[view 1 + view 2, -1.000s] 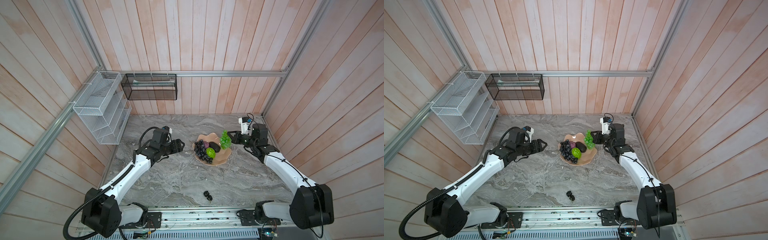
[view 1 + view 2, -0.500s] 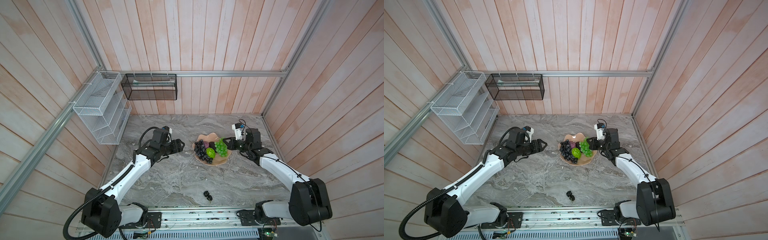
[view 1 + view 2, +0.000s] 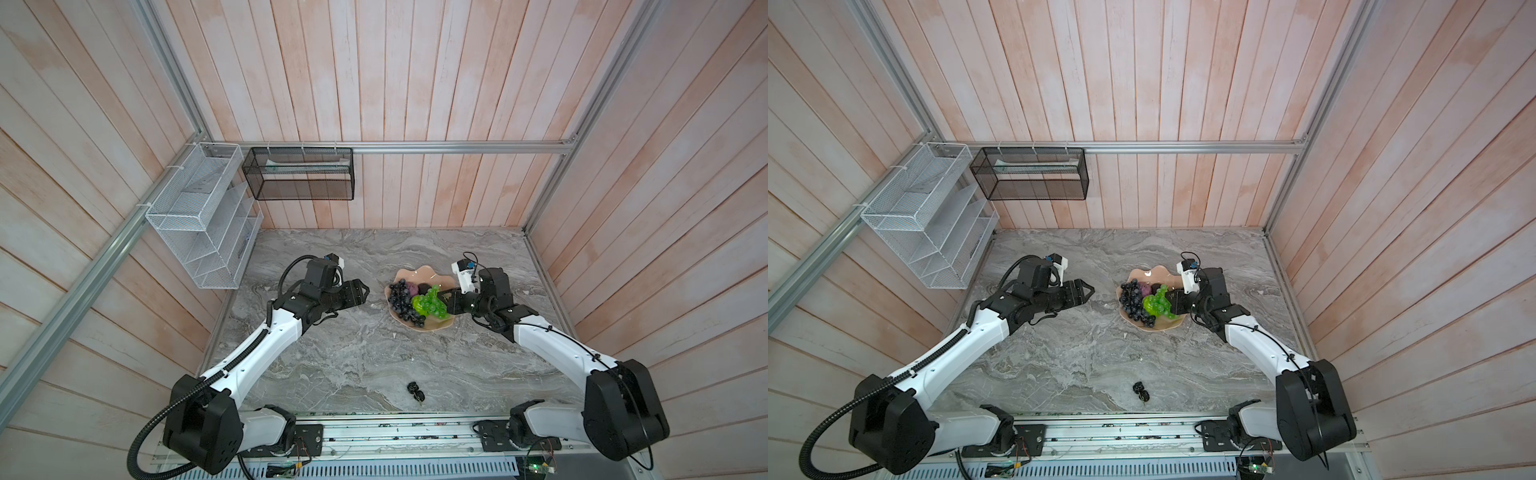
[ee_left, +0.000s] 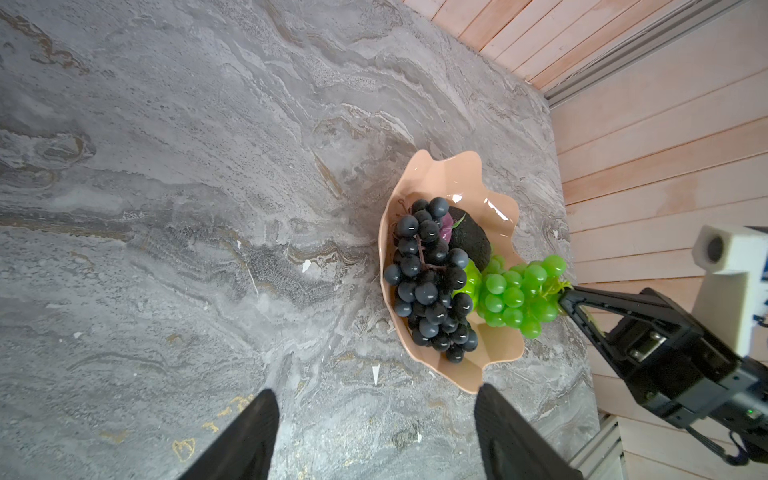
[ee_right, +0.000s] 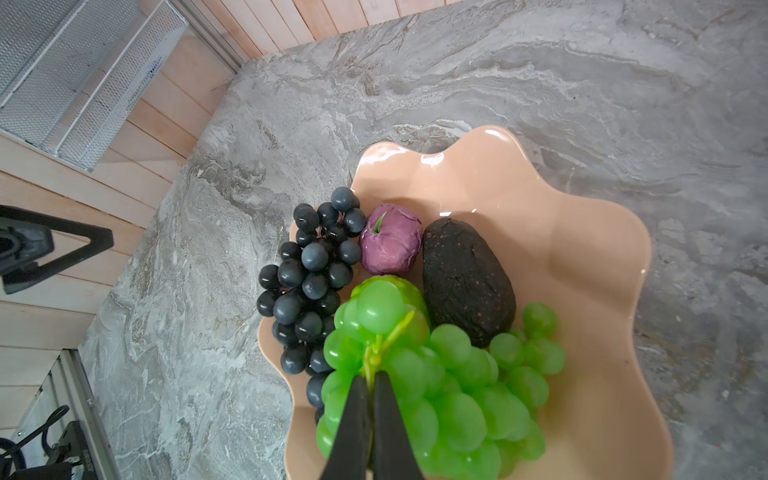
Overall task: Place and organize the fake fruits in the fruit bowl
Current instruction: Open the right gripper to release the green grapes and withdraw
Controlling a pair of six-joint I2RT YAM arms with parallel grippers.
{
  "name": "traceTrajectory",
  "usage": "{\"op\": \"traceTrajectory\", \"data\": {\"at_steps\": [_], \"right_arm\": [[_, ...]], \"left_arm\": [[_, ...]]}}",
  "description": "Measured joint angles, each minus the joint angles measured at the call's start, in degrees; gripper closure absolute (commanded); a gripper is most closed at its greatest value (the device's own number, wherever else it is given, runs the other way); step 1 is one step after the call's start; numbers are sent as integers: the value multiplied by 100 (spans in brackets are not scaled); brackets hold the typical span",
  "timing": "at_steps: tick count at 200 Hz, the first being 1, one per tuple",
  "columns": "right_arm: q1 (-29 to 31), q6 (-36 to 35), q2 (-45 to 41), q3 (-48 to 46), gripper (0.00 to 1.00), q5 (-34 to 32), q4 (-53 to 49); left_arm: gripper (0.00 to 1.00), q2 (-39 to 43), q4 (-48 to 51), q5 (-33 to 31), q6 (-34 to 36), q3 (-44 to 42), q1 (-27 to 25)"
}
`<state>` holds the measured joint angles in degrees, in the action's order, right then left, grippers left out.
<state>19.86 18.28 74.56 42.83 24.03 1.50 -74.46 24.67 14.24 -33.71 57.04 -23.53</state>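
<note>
The right pincer (image 5: 370,384) is pressed together on the stem of the green grape bunch (image 5: 453,399), which sits right at its tips over the fruit bowl (image 5: 590,257). Just beyond, in the bowl, lie the black grape bunch (image 5: 307,282), purple round fruit (image 5: 390,241) and dark avocado (image 5: 465,278). The left pincer (image 3: 362,291) stands spread, empty, short of the bowl. I'd say what's left is lowering the green bunch into the bowl and letting go.

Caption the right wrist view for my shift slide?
Right hand pinches the stem of the green grape bunch over the pink scalloped bowl holding black grapes, purple fruit and avocado.
</note>
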Motion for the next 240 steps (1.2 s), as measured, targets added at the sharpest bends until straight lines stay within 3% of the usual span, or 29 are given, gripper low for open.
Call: {"op": "traceTrajectory", "data": {"at_steps": [79,150,240], "right_arm": [[376,564,-911,402,100,-155,-564],[389,1034,-599,466,100,151,-330],[-658,841,269,195,100,590,269]], "left_arm": [[23,0,-2,-7,-22,-48,0],[23,0,-17,-26,-46,-103,-7],[23,-39,-20,-107,-61,-101,-15]]}}
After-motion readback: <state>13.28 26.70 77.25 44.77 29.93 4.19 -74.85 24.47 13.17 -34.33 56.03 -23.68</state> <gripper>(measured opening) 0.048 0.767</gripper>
